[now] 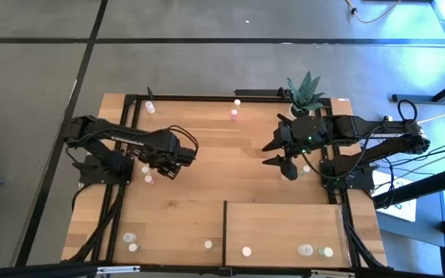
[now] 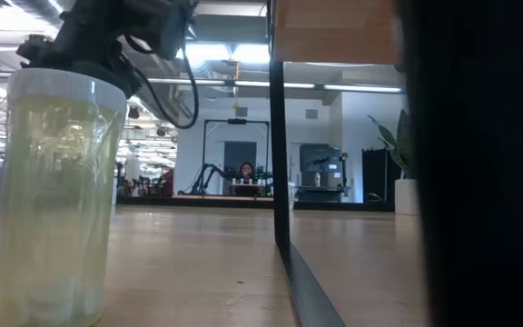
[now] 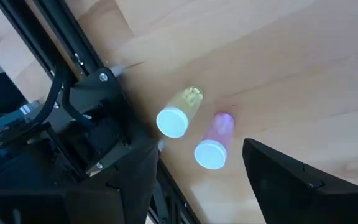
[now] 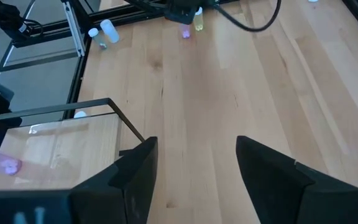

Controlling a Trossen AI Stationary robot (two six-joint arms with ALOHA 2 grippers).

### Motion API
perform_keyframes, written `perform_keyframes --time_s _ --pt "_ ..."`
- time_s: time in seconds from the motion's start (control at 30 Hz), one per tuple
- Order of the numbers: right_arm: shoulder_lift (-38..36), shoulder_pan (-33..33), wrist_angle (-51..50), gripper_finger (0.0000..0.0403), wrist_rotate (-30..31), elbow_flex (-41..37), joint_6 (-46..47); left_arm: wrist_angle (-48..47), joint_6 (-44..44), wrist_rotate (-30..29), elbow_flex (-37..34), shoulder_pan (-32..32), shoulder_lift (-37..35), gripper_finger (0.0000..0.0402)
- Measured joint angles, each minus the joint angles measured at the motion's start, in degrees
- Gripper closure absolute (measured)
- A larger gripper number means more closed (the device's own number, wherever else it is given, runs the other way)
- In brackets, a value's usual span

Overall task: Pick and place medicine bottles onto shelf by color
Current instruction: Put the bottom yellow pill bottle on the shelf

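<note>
The left gripper (image 3: 197, 177) hangs over the left part of the wooden table (image 1: 207, 162), its two dark fingers spread wide with nothing between them. Just ahead of its fingertips stand two small bottles side by side, almost touching. The pink bottle (image 3: 215, 142) lies nearest, between the open fingers; it is a clear tinted tube with a round white cap. The yellow bottle (image 3: 180, 112) stands just beyond it, the same shape, pale yellow with a white cap. From overhead the pair shows as tiny whitish dots beside the gripper.

The right gripper (image 4: 191, 165) hovers above the right half of the table, fingers also spread wide and empty. Just beside it, toward the table's front edge, lies the shelf (image 1: 284, 224), a flat pale wood panel with a thin dark edge. A few bottles (image 1: 306, 249) stand along the shelf's far front edge, well away from the gripper. Other bottles are scattered farther off: two at the table's front left corner, two near the back edge.

At table level, a tall pale yellow bottle (image 2: 57, 195) fills the near foreground, translucent, upright.
</note>
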Motion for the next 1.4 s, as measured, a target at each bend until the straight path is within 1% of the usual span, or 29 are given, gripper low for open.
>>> perform_keyframes --time_s 0.23,0.33,0.43,0.6,0.67,0.77,0.87,1.07,1.23,1.3,1.4 --pt "0.0 0.0 0.0 0.0185 0.0 0.0 -0.1 -0.2 0.4 0.6 0.0 0.2 4.4 0.0173" --pt "0.0 0.0 0.0 0.0185 0.0 0.0 -0.2 -0.5 3.1 1.7 0.0 0.6 6.5 0.0173" --pt "0.0 0.0 0.0 0.0185 0.0 0.0 -0.2 -0.1 4.5 1.5 0.0 0.7 7.7 0.0173" --pt "0.0 0.0 0.0 0.0185 0.0 0.0 -0.2 2.7 4.7 1.4 0.0 -0.2 7.0 0.0173" --pt "0.0 0.0 0.0 0.0185 0.0 0.0 -0.2 3.6 5.1 1.3 0.0 -0.9 5.6 0.0173" --pt "0.0 0.0 0.0 0.0185 0.0 0.0 -0.2 7.7 7.4 1.5 0.0 -2.7 3.0 0.0173" --pt "0.0 0.0 0.0 0.0185 0.0 0.0 -0.2 15.4 8.5 2.0 0.0 -5.9 -0.4 0.0173" --pt "0.0 0.0 0.0 0.0185 0.0 0.0 0.0 31.6 16.4 1.8 0.0 -15.0 -5.6 0.0173" --pt "0.0 0.0 0.0 0.0185 0.1 0.0 -0.3 42.7 22.9 -0.7 0.0 -23.8 -5.7 0.0173" --pt "0.0 0.0 0.0 0.0185 0.1 0.0 -0.8 45.6 25.5 -2.2 0.1 -26.8 -4.9 0.0173" --pt "0.0 0.0 0.0 0.0185 0.0 0.0 -1.6 48.8 26.7 -5.2 0.1 -30.5 -3.6 0.0173"
